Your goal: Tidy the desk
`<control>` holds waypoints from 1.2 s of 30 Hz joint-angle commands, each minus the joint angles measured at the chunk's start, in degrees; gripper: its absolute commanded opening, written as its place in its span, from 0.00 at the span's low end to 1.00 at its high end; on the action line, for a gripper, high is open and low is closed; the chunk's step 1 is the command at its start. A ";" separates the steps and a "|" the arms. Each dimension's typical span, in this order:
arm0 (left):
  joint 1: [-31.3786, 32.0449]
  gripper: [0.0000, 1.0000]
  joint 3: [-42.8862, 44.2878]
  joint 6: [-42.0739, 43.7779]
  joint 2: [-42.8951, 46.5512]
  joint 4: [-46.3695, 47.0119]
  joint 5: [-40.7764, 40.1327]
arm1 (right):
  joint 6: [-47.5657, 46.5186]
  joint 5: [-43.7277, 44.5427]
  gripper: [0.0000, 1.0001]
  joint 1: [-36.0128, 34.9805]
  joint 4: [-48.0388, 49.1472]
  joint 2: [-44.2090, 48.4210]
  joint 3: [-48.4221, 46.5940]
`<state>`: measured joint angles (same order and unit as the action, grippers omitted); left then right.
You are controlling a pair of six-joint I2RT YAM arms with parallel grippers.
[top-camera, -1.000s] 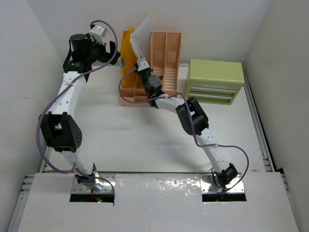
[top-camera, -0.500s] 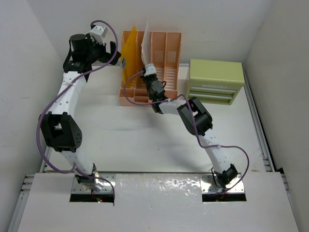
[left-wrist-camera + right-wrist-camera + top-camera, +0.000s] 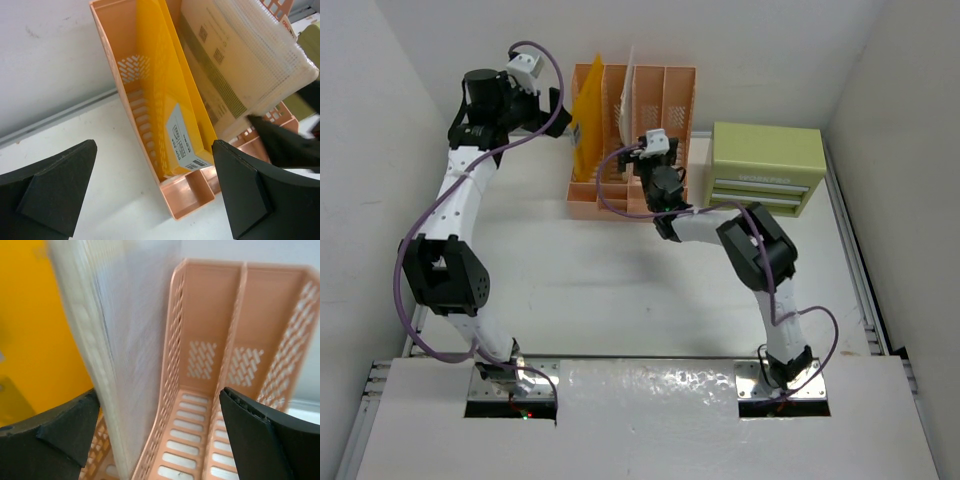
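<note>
The left gripper hangs at the left end of a peach slotted plastic file rack, fingers spread wide, holding nothing. A yellow plastic folder leans in the rack's leftmost slot. A white mesh document pouch stands in the second slot. The right gripper faces the third slot, fingers wide apart and gripping nothing; its left finger is just beside the pouch, contact undetermined. A green drawer box stands right of the rack. All rest on the large flat white desk, enclosed by white walls.
</note>
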<state>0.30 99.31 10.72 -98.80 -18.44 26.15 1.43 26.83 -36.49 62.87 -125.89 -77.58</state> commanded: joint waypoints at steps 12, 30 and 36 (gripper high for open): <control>-1.60 0.99 4.24 5.80 9.76 -13.29 -1.72 | 14.72 -7.05 0.99 5.01 -26.85 41.67 28.53; -16.90 1.00 -17.29 1.85 20.31 -8.99 -5.49 | 14.48 6.80 0.99 20.84 -51.79 73.06 42.25; -22.08 1.00 -30.65 3.33 24.61 -4.51 -9.62 | 11.32 19.03 0.99 21.46 -49.26 76.66 46.90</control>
<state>-19.03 71.59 13.23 -78.94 -27.90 19.46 15.33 36.60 -15.25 12.97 -50.72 -32.69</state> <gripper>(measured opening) 0.996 0.986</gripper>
